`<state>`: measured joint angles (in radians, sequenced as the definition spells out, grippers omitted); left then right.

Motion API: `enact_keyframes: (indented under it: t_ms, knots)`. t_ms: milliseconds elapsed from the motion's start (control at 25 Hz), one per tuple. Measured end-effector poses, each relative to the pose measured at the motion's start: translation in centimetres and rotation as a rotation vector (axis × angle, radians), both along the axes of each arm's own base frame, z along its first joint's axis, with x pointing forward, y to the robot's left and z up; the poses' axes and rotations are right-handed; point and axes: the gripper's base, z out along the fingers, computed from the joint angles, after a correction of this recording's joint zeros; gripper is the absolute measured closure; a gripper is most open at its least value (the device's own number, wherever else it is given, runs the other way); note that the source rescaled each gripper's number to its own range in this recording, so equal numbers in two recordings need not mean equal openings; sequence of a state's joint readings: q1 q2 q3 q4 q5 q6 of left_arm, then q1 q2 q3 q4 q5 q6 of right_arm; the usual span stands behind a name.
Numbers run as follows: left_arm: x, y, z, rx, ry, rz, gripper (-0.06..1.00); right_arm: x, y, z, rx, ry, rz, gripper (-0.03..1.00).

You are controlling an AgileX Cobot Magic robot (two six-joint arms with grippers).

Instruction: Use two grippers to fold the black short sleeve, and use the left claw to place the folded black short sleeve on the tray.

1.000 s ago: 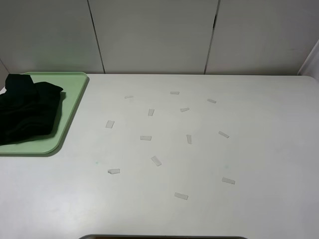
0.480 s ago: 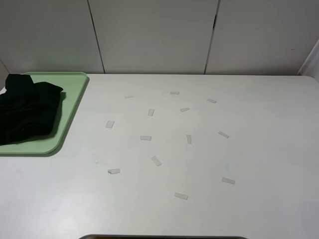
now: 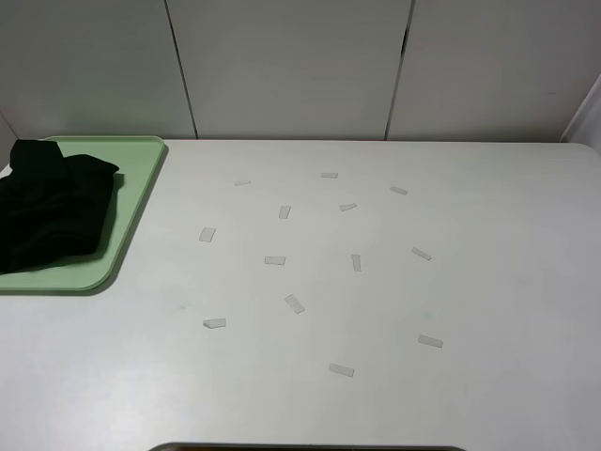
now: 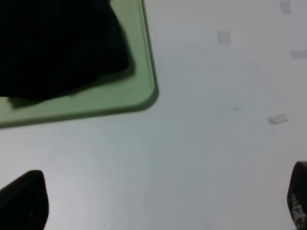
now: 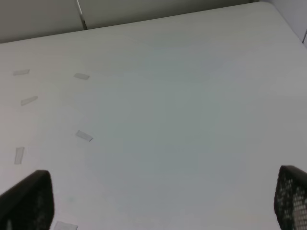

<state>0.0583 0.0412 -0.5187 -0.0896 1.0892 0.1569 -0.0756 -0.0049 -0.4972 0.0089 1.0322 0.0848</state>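
One bundled black shirt [image 3: 52, 211] lies on the green tray [image 3: 131, 202] at the table's [image 3: 394, 301] far left in the high view, both cut off by the frame edge; no arm shows, only tape scraps [image 3: 295, 303].

Left wrist view: left gripper [image 4: 158, 201] spread wide, empty, only fingertips [image 4: 24, 199] visible; shirt blurred, lettering unreadable.

Right wrist view: right gripper [image 5: 158, 201] likewise wide apart over bare table.

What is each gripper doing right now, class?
Left gripper: open, holding nothing.
Right gripper: open, holding nothing.
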Motion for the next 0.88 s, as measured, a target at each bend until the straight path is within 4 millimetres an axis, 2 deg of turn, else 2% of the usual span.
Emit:
enact_keyframes:
  t_ms: [120,880]
  knots:
    - [-0.24,0.34,-0.74,0.011,-0.016,-0.016,-0.06,0.00,0.00,0.00,0.000,0.000,0.000,-0.03]
    - [-0.23,0.61,-0.77,0.029,-0.034,0.001,-0.06,0.00,0.00,0.00,0.000,0.000,0.000,-0.03]
